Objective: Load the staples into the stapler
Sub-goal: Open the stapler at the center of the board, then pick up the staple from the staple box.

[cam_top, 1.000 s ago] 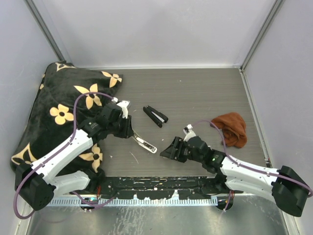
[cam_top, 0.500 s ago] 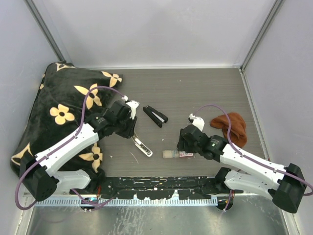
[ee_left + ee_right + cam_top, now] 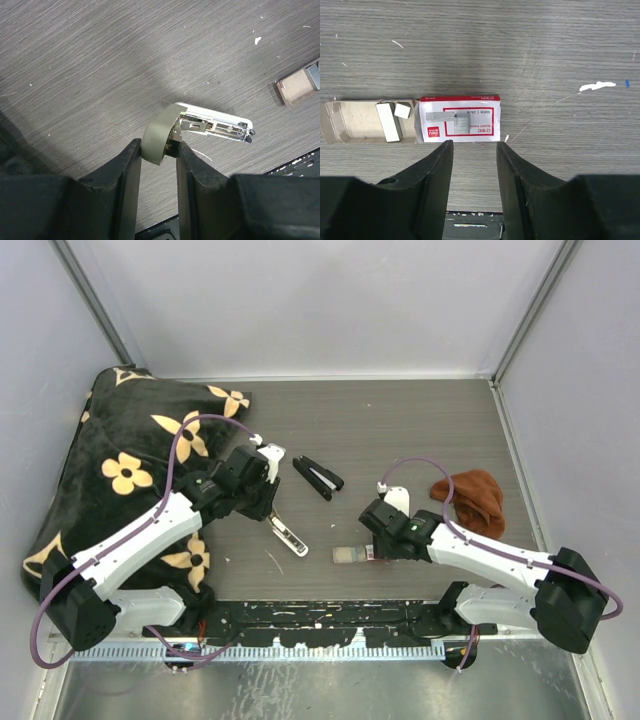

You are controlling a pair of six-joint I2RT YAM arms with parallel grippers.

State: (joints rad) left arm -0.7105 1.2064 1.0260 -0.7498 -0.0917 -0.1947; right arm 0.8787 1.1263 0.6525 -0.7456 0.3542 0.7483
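On the desk [image 3: 400, 430], the left tool [image 3: 157, 150] is clamped on the green lid of the stapler [image 3: 210, 122]. The lid is swung up, so the metal channel lies bare, pointing to 3 o'clock in the left wrist view. That hold suits loading and should be kept steady.

The right tool [image 3: 474, 150] hangs with jaws apart and empty, just at 6 o'clock of the box [image 3: 482, 107], whose tray [image 3: 355, 120] is pulled out toward 9 o'clock. The staples [image 3: 461, 125] lie on the box top, at about 11 o'clock from the tool.

The step in hand is probably picking them up. The tool should advance toward 12 o'clock, straddle the thicker end, and pinch lightly, since a strip may break apart. Then it should lift level.
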